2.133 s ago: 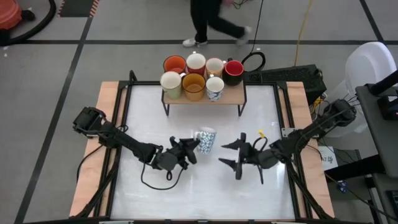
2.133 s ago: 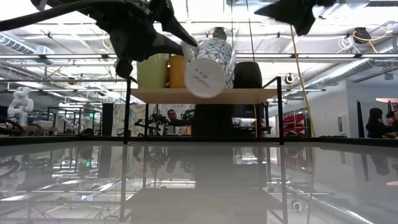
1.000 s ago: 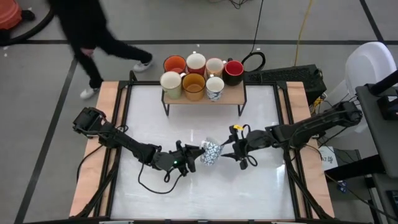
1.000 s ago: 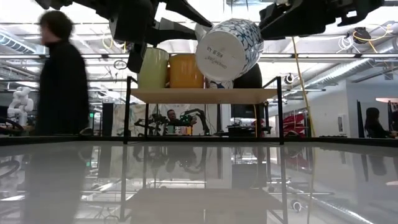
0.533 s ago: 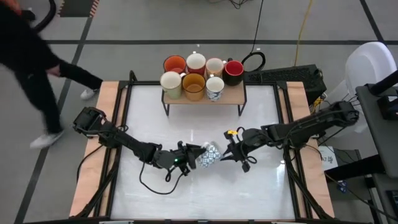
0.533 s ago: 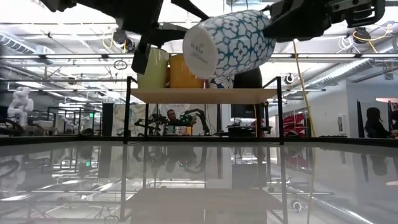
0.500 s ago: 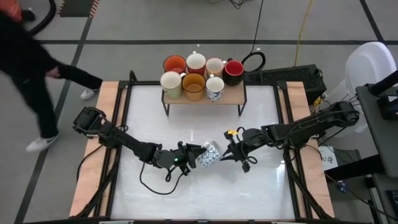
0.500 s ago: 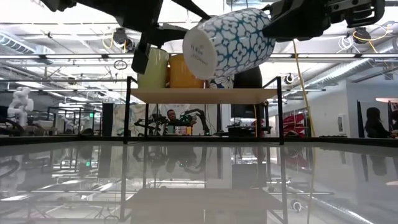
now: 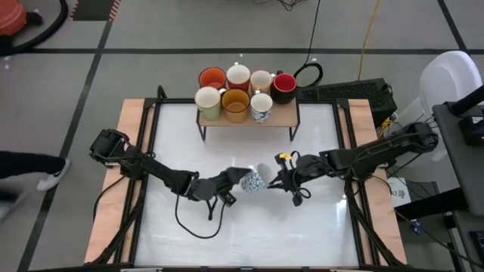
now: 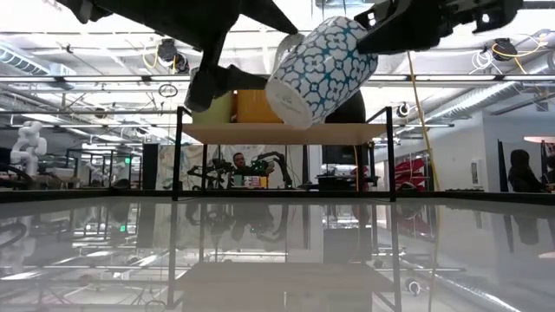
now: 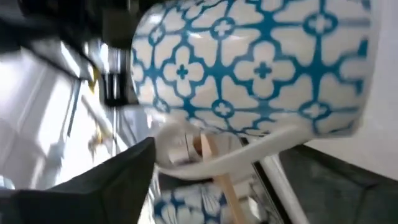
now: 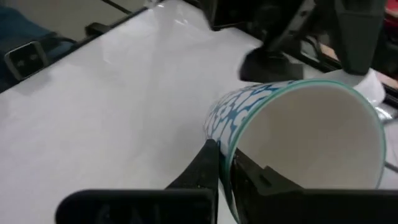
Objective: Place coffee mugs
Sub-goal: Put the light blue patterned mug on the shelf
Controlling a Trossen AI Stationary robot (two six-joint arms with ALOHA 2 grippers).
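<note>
The patterned mug [image 10: 323, 69] is white with blue flower shapes and is tipped on its side, up in the air over the middle of the counter [image 9: 242, 227]. The right end effector [image 12: 225, 163] pinches its rim tight. The left end effector [image 9: 231, 180] is wide apart beside it. Seven other mugs [image 9: 236, 105] stand on the small shelf [image 9: 283, 117].

Seven mugs [image 9: 235, 105] on shelf [image 9: 283, 116] behind pincers.
</note>
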